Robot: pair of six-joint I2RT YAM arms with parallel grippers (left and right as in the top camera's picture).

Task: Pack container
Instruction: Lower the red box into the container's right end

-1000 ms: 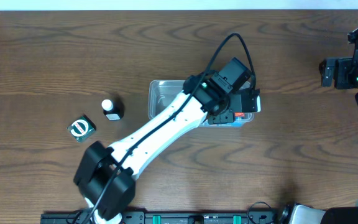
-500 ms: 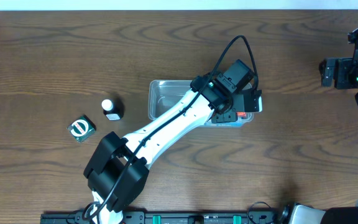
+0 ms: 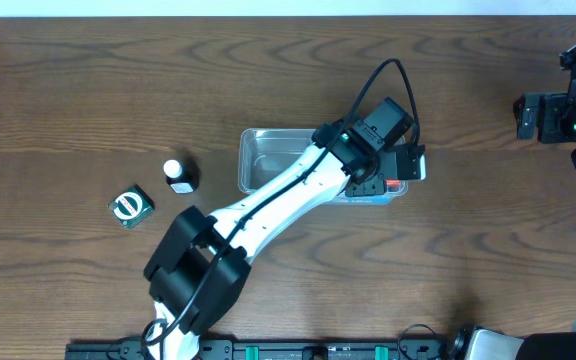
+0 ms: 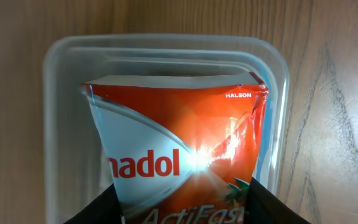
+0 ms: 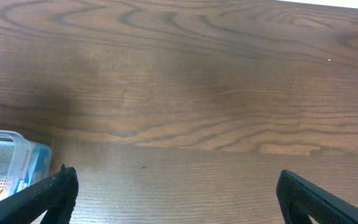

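Container [image 3: 263, 160], one clear tub mid-counter [image 3: 88, 80], one red-and-white sachet [image 4: 179, 143] at its 3 o'clock end, clamped between left pincer [image 4: 182, 214] fingers, one white-capped bottle [image 3: 178, 175] and one green packet [image 3: 130, 205] at its 9 o'clock, right pincer [image 5: 179, 199] spread wide, empty

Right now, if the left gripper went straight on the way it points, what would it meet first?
The left gripper points down into the container; the orange packet it holds would probably meet the floor first, though depth is unclear.
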